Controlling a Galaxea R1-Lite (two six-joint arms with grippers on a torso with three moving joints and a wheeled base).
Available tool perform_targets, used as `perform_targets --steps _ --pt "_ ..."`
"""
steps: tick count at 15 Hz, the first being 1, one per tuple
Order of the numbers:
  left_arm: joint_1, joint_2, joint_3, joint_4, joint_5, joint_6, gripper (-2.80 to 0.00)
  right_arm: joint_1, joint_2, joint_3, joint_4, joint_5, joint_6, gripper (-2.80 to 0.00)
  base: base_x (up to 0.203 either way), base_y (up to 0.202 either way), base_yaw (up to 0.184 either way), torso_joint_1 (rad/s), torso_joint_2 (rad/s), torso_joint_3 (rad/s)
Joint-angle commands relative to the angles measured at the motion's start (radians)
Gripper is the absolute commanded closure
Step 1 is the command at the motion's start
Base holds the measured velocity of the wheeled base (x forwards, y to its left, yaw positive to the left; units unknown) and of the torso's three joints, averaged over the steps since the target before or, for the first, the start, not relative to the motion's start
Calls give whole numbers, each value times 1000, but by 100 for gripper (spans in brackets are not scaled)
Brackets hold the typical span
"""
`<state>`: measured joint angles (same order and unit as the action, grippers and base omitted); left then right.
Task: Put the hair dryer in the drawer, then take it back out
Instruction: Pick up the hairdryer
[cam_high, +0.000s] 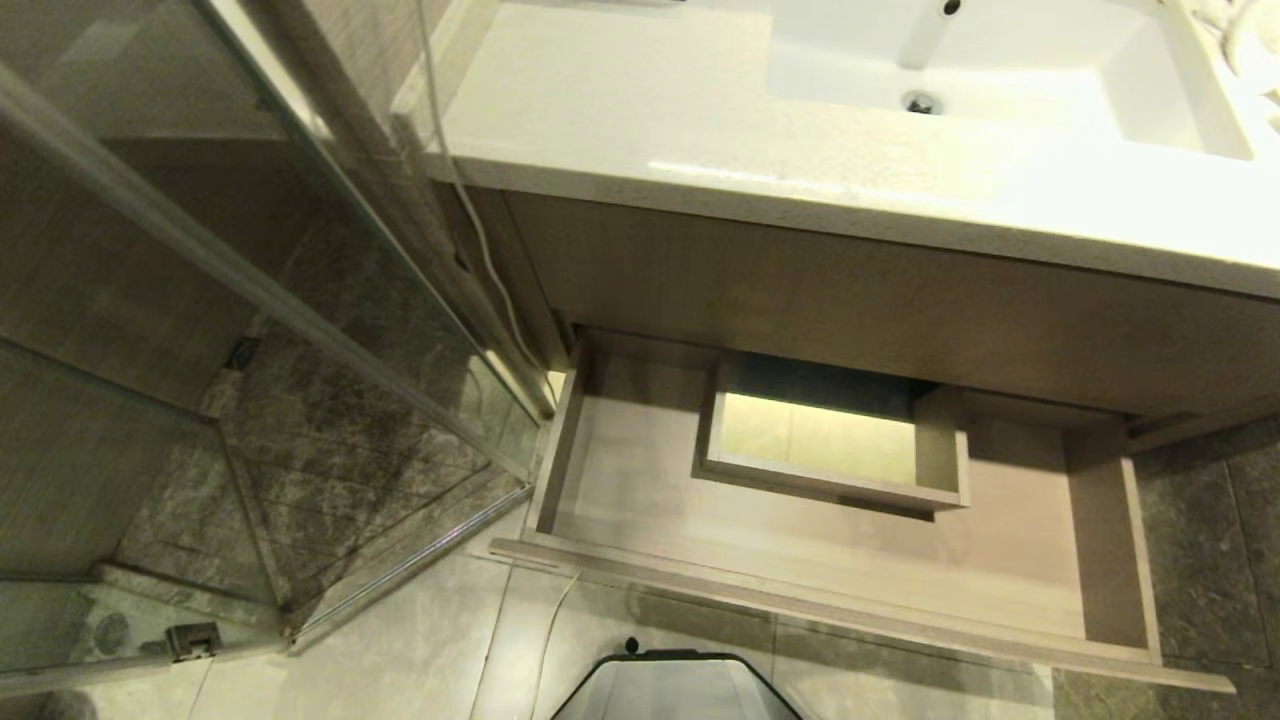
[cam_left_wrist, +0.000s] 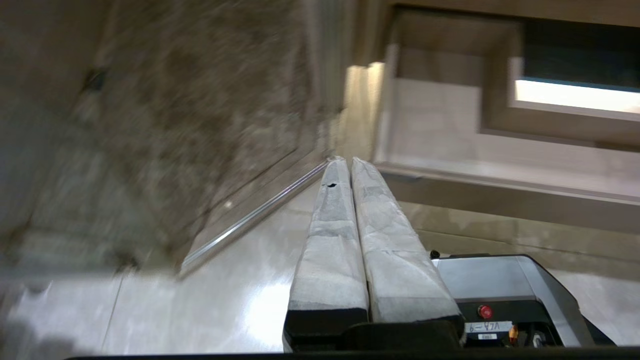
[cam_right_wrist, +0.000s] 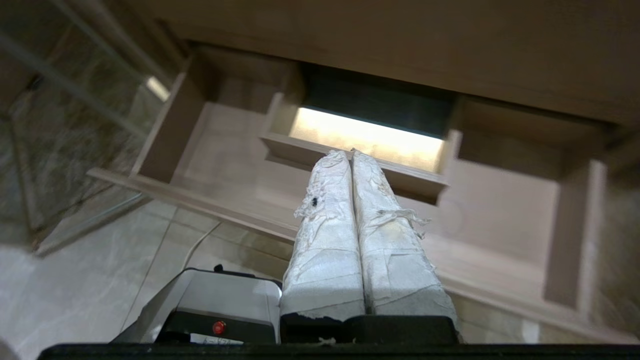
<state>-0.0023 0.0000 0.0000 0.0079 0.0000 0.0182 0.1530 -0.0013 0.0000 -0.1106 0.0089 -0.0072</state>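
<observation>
Bathroom tiles (cam_high: 420, 640) run beneath a white vanity top (cam_high: 620, 110) with its sink (cam_high: 1000, 70) near the middle. Below the vanity's front edge the drawer (cam_high: 1110, 540) stands pulled out, its wood-grain floor bare around a boxed cutout (cam_high: 830, 450) at the back edge; the hair dryer shows partly on the countertop, right of the sink. Both the left gripper (cam_left_wrist: 348, 161) and right gripper (cam_right_wrist: 349, 154) hang above the floor, cloth-wrapped fingers pressed together, holding nothing.

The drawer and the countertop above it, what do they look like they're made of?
The drawer looks like light wood-grain board, probably laminate, with a matte finish: faint grain lines, flat square-cut walls. The countertop looks like white stone or a cast solid surface, glossy: it meets the basin at a clear line and throws bright reflections along its edge.
</observation>
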Motion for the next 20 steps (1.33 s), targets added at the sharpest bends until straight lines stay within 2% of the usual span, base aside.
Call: perform_targets --steps 1,9,12,20 --pt "-1 0 2 0 0 0 0 0 -39 40 -1 0 0 0 2 12 -173 164 -330 -168" --pt "-1 0 2 0 0 0 0 0 -39 40 -1 0 0 0 1 10 -174 162 -318 -158" --pt "1 0 2 0 0 0 0 0 -39 40 -1 0 0 0 1 8 -160 37 -83 -30" --pt "-1 0 0 1 0 0 0 0 -39 40 -1 0 0 0 0 0 -12 1 1 0"
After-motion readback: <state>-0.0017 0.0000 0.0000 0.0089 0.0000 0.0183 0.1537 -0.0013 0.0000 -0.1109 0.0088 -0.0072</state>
